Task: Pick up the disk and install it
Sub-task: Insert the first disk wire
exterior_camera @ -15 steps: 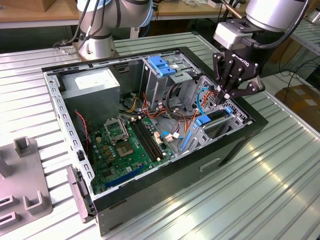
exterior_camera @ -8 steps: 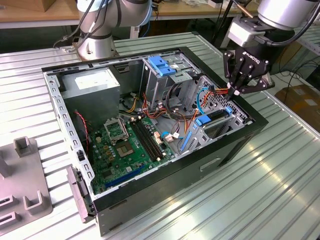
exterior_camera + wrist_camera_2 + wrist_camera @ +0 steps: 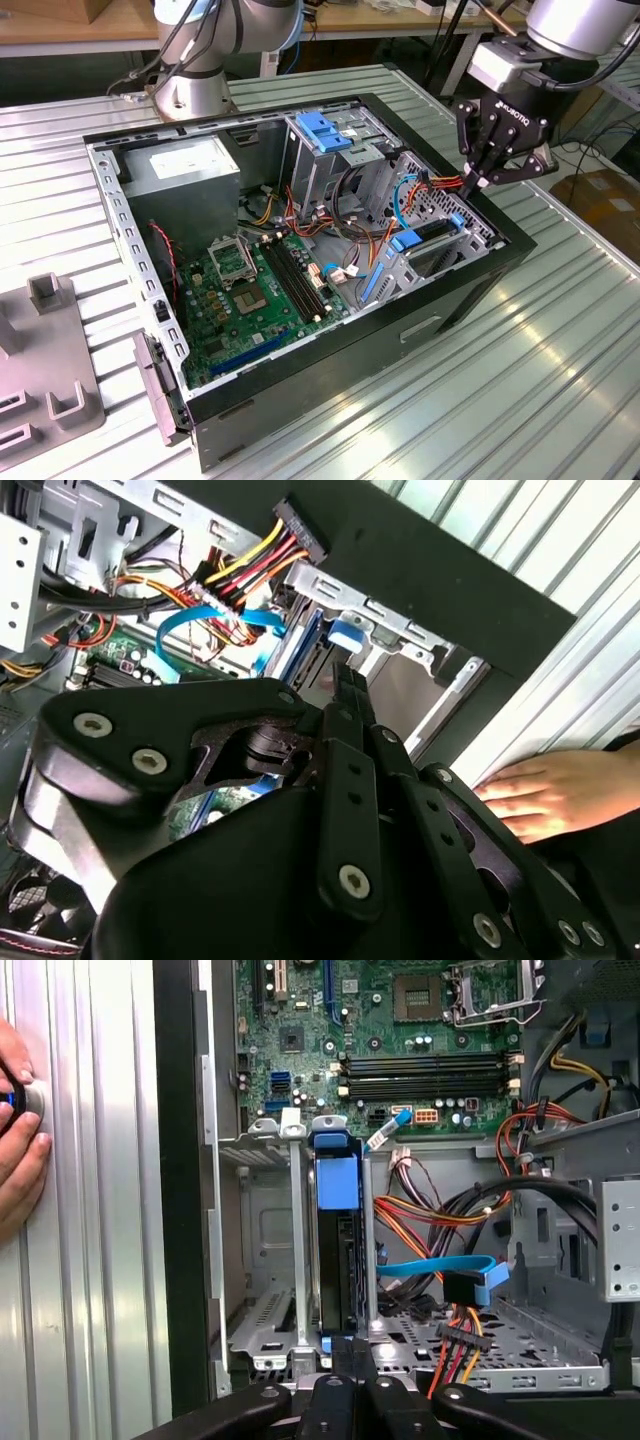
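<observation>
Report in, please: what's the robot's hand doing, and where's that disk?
Hand shut, tips above case rim, just short of the disk. Disk sits in drive bay. Person's hand on table outside case.

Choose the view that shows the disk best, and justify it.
The first wrist view: the disk stands on edge in its bay, blue bracket clear. The exterior view shows it small among cables; in the second wrist view the claw hides most of it.

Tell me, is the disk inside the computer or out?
Inside. The disk sits on edge between the rails of the metal drive bay, its blue bracket showing.
</observation>
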